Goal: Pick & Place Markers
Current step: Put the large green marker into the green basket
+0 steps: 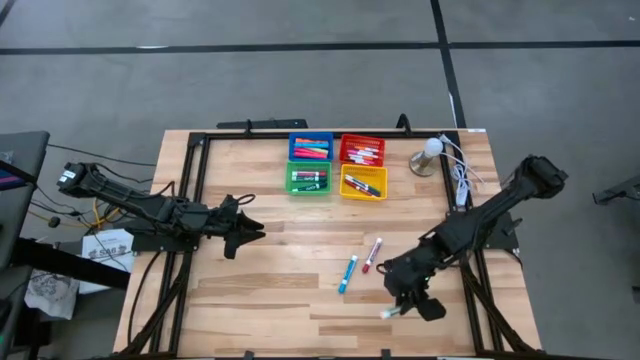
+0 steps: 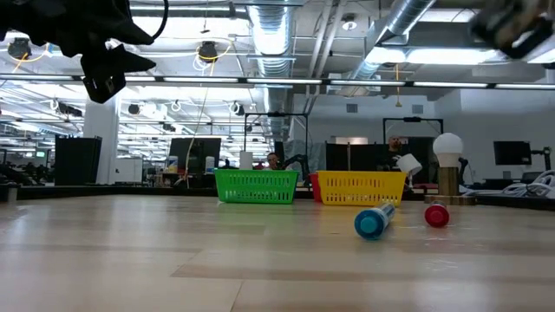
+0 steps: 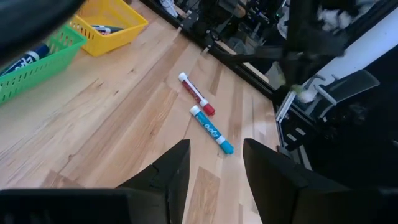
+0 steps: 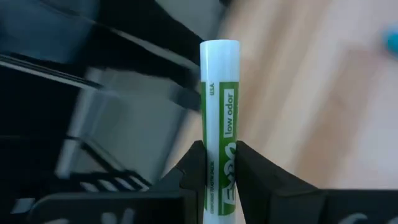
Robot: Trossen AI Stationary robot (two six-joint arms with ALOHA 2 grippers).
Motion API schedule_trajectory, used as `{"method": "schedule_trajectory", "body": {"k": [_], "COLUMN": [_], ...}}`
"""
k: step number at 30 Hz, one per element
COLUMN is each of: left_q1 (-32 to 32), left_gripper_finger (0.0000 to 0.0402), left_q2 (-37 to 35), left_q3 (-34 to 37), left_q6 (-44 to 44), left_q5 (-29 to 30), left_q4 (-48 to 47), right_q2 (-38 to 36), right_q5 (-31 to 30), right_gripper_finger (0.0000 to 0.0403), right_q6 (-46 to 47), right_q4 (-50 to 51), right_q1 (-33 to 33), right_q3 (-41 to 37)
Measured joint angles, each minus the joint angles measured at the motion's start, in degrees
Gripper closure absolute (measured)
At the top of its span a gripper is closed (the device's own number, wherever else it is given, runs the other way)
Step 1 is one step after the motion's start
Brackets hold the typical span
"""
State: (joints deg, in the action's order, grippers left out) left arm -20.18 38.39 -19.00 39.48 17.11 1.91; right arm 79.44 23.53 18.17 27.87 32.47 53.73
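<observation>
The right gripper (image 4: 214, 165) was clamped on a green marker (image 4: 219, 118), well away from the green bin (image 1: 309, 179) on the near side. The grip sat low on the barrel, so a fast swing could likely twist it loose. The left gripper (image 3: 214, 174) waited open, left of the bin.

Looks like a robotics lab or open-plan industrial workspace. Exposed silver ducts (image 2: 408, 26) and strip lights (image 2: 286, 80) overhead, rows of dark monitors (image 2: 192, 156) far behind the wooden table (image 2: 173, 260). Bare grey concrete floor (image 1: 300, 90) marked with dark tape lines.
</observation>
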Motion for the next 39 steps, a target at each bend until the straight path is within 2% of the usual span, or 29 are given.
{"method": "schedule_trajectory", "body": {"k": [8, 10, 13, 16, 23, 27, 34, 39], "left_q1": [0.0, 0.0, 0.0, 0.0, 0.0, 0.0, 0.2, 2.7], "left_gripper_finger": [0.0254, 0.0254, 0.0254, 0.0254, 0.0254, 0.0254, 0.0254, 0.0254], "left_q2": [0.0, 0.0, 0.0, 0.0, 0.0, 0.0, -0.6, -3.3], "left_q3": [0.0, 0.0, 0.0, 0.0, 0.0, 0.0, 0.0, 0.0], "left_q6": [-2.3, -3.1, -3.6, -3.6, -3.7, -4.1, -11.0, -15.1], "left_q5": [0.0, 0.0, 0.0, 0.0, 0.0, 0.0, 0.0, -2.4], "left_q4": [0.0, 0.0, 0.1, 0.1, 0.7, 0.9, 1.1, 1.1], "right_q2": [-2.6, -2.5, -2.2, -2.2, -2.2, -2.2, -2.2, -2.2], "right_q5": [15.0, 17.0, 16.4, 10.8, -8.5, -17.4, -26.8, -28.9], "right_gripper_finger": [0.0351, 0.0351, 0.0351, 0.0351, 0.0351, 0.0351, 0.0349, 0.0346], "right_q6": [2.8, 3.8, 4.4, 4.4, 4.3, 2.6, -4.0, -11.4], "right_q4": [-14.7, -16.5, -15.2, -12.4, -4.2, -1.8, 0.0, 0.7], "right_q1": [-3.1, -3.5, -3.7, -4.1, -6.0, -9.0, -19.1, -28.9], "right_q3": [0.0, 0.0, 0.1, 0.1, 0.1, 0.1, 0.1, 0.1]}}
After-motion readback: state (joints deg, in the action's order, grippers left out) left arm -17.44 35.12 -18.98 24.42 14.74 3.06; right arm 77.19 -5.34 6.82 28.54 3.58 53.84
